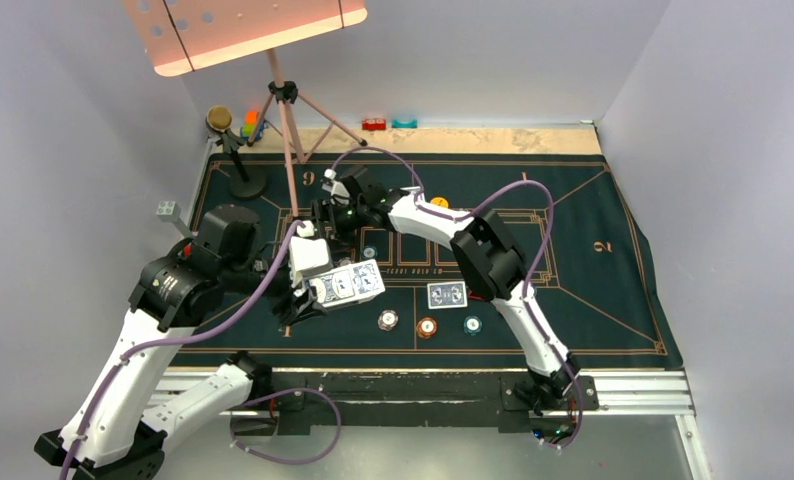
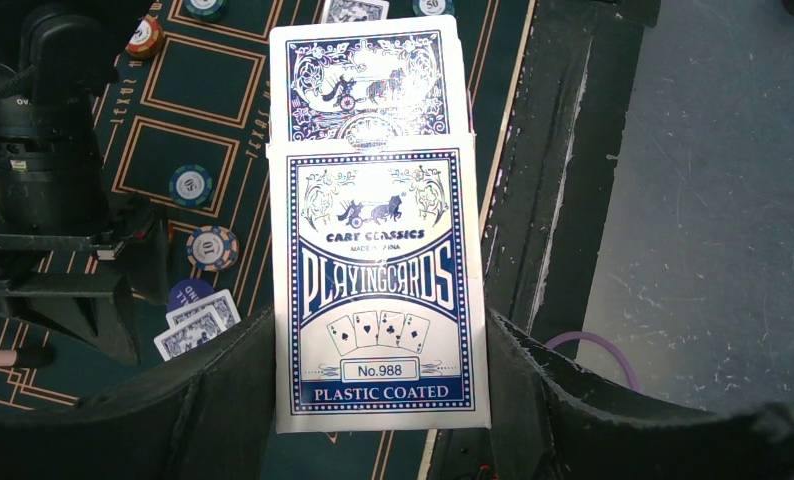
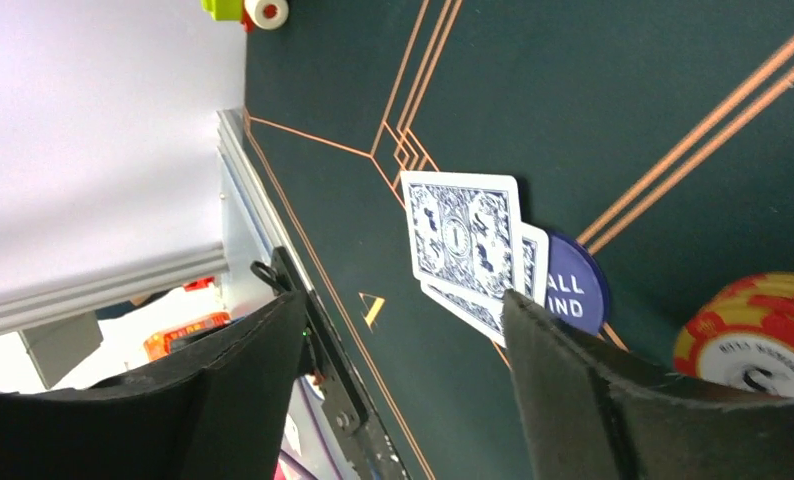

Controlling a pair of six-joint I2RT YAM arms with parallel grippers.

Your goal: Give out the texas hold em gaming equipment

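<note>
Two risks from here.

1) The deck (image 2: 368, 85) sticks well out of the open top of the card box (image 2: 378, 230). If we tip the left gripper (image 2: 378, 350) top-down, cards probably slide out onto the mat (image 2: 198, 100).

2) The right gripper (image 3: 403, 310) hangs well above the two dealt cards (image 3: 468, 240). They overlap each other and the edge of the blue blind disc (image 3: 576, 290). A sideways sweep lower down could drag a finger across them and scatter the hand. It could also nudge the red-and-yellow chip (image 3: 753, 335) just beside the disc.

Grippers:
- Left is clamped on the box's lower half, with the long edges between the fingers.
- Right stands wide apart and empty. The cards lie flat on the mat well below its fingertips; no pad touches one.

Another card pair (image 1: 446, 294) lies near mat centre, with three chips (image 1: 427, 326) in a row on its near side.
</note>
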